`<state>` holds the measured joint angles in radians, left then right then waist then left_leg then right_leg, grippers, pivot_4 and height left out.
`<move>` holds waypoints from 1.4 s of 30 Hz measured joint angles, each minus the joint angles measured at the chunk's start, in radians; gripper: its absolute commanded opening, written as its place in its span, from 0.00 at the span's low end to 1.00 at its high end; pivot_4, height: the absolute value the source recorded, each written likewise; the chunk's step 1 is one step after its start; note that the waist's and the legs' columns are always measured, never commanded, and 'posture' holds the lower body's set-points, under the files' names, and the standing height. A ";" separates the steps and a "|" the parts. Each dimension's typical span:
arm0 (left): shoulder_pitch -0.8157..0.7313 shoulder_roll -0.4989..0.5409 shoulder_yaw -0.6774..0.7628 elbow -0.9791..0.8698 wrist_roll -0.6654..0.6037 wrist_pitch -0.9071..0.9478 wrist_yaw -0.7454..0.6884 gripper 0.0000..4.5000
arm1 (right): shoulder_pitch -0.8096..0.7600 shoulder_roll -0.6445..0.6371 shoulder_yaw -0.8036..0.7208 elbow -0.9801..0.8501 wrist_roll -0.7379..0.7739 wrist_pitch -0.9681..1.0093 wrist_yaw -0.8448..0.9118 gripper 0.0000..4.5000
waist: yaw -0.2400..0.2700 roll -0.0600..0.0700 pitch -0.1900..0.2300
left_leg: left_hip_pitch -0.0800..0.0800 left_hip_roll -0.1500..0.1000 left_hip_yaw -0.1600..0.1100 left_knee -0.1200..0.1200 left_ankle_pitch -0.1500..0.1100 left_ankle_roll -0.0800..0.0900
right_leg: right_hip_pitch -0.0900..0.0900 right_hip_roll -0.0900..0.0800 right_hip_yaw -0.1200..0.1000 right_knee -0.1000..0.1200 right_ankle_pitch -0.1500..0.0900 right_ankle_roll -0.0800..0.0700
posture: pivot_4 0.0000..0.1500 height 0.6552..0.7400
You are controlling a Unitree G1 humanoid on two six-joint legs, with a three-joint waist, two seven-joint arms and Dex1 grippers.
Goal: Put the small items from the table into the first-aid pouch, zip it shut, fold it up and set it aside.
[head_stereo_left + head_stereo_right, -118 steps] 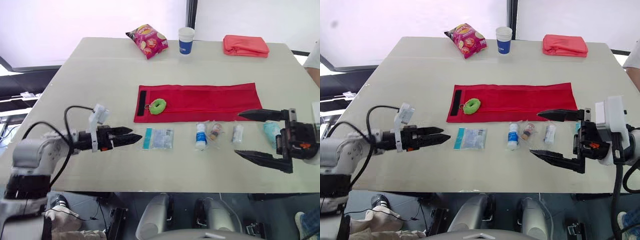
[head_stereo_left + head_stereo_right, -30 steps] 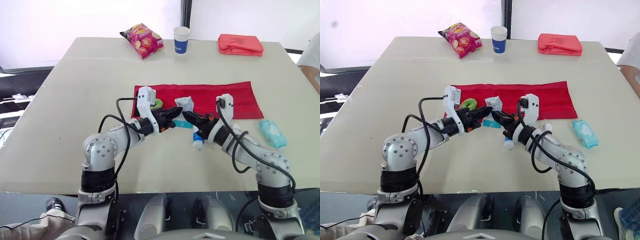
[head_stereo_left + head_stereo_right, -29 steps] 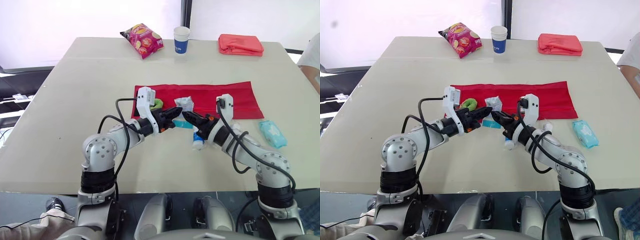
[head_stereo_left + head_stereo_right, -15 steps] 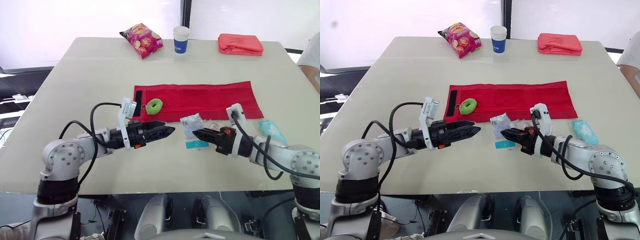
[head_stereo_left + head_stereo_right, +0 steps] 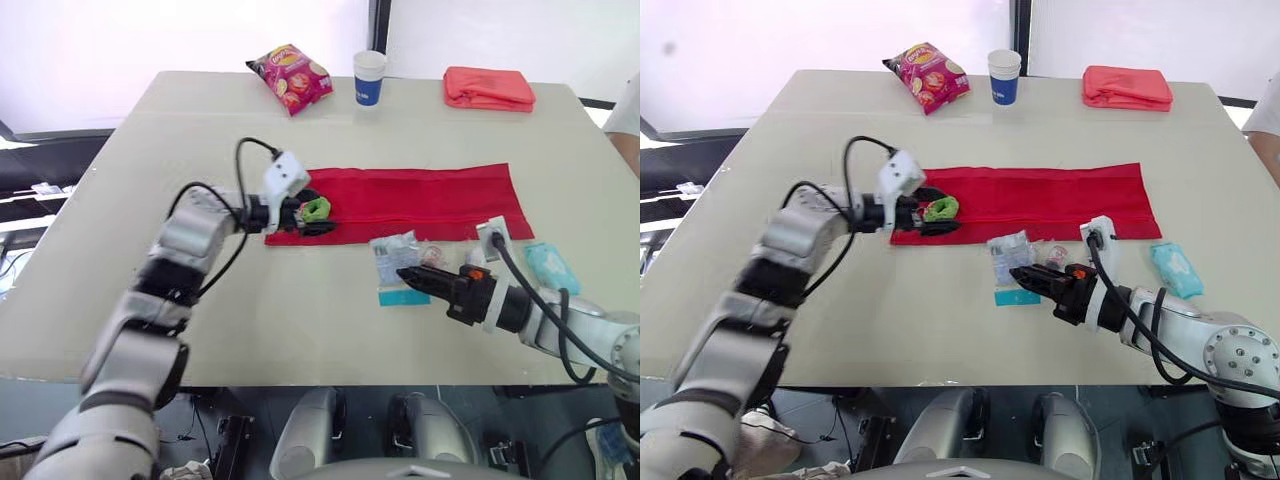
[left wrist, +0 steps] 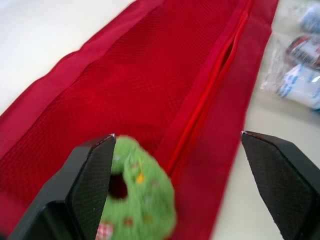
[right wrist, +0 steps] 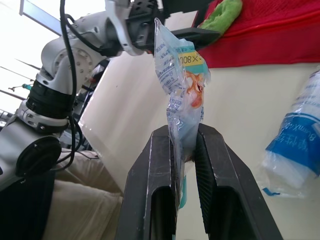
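R gripper (image 7: 183,137) pinches packet (image 7: 177,65); L gripper (image 6: 177,136) spread over pouch (image 6: 150,75).

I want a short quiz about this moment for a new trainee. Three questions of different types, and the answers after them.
1. True or false: the right gripper is shut on the clear packet.
2. Multiple choice: the open left gripper is at which thing?
A) the green ring on the red pouch
B) the teal pack
C) the folded red cloth
3. Short answer: what stands next to the chips bag at the far edge of the table?

Key
1. True.
2. A.
3. The paper cup.
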<state>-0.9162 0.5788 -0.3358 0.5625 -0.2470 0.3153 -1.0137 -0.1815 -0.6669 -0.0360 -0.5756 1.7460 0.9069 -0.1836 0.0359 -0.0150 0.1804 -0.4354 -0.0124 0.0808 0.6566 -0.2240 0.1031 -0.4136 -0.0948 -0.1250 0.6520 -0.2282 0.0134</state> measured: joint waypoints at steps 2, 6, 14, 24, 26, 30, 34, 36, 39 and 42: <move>-0.037 -0.016 -0.010 0.087 0.046 -0.044 -0.031 0.94 | 0.015 0.000 0.002 -0.019 -0.019 -0.016 -0.004 0.01 | -0.004 0.000 0.000 | -0.001 0.000 0.000 0.000 0.000 0.000 | -0.001 0.000 0.000 0.000 0.000 0.000 | 1.00 1.00; -0.063 0.020 0.036 0.134 0.059 -0.034 -0.100 0.94 | 0.061 0.001 0.002 -0.054 -0.051 -0.045 -0.018 0.01 | -0.019 0.000 0.000 | -0.001 0.000 0.000 -0.001 0.000 0.000 | -0.001 0.000 -0.001 0.000 0.000 0.000 | 1.00 1.00; -0.016 0.059 0.091 0.025 0.067 0.090 -0.170 0.76 | 0.078 0.029 0.022 -0.073 -0.097 -0.091 -0.019 0.01 | -0.020 0.000 0.000 | 0.000 0.000 0.000 -0.001 0.000 0.000 | 0.000 0.000 -0.001 0.000 -0.001 0.003 | 1.00 1.00; 0.085 0.197 0.092 -0.146 0.013 0.279 -0.430 0.53 | 0.057 0.022 0.027 -0.063 -0.121 -0.098 0.019 0.01 | -0.026 0.000 0.000 | 0.000 0.001 0.000 -0.001 0.000 0.000 | -0.001 0.000 -0.001 0.000 0.000 0.000 | 1.00 1.00; 0.113 0.279 0.096 -0.187 -0.014 0.309 -0.505 0.53 | 0.056 0.017 0.026 -0.057 -0.124 -0.098 0.026 0.01 | -0.029 0.000 0.001 | 0.000 0.001 -0.001 -0.002 0.000 0.000 | -0.001 0.000 -0.001 0.000 0.000 0.000 | 1.00 1.00; 0.097 0.310 0.151 -0.160 -0.030 0.313 -0.504 0.53 | 0.055 0.016 0.027 -0.048 -0.136 -0.098 0.040 0.01 | -0.015 0.000 0.001 | 0.001 0.000 -0.003 -0.001 0.000 -0.001 | 0.000 -0.001 -0.001 0.000 -0.002 0.002 | 1.00 1.00; 0.045 0.240 0.185 -0.118 -0.036 0.337 -0.444 0.81 | 0.048 0.017 0.028 -0.037 -0.149 -0.098 0.054 0.01 | -0.008 0.000 0.001 | 0.000 -0.001 -0.003 0.000 0.000 0.000 | 0.002 -0.001 -0.002 -0.004 -0.002 0.004 | 1.00 1.00; 0.046 0.191 0.180 -0.124 -0.027 0.317 -0.402 1.00 | 0.045 0.018 0.028 -0.033 -0.156 -0.098 0.057 0.01 | -0.008 0.000 0.001 | -0.001 -0.001 -0.003 0.000 0.000 0.001 | 0.003 -0.001 -0.002 -0.005 0.003 0.004 | 1.00 1.00; 0.046 0.124 0.160 -0.123 0.029 0.216 -0.315 1.00 | 0.039 0.019 0.028 -0.030 -0.164 -0.098 0.058 0.01 | -0.012 0.000 0.001 | -0.002 -0.001 -0.002 0.000 0.000 0.001 | 0.002 -0.001 -0.002 -0.005 0.003 0.004 | 1.00 1.00; 0.006 0.051 0.121 -0.059 0.118 0.064 -0.225 1.00 | 0.035 0.024 0.028 -0.030 -0.167 -0.100 0.057 0.01 | -0.013 0.000 0.001 | -0.002 -0.001 -0.002 0.000 0.000 0.001 | 0.002 0.000 -0.003 -0.005 0.003 0.004 | 1.00 1.00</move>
<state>-0.9098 0.6293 -0.2152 0.5039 -0.1289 0.3789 -1.2385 -0.1466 -0.6429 -0.0083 -0.6060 1.5793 0.8074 -0.1262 0.0232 -0.0150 0.1811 -0.4369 -0.0131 0.0786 0.6566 -0.2240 0.1044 -0.4114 -0.0949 -0.1277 0.6468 -0.2253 0.0171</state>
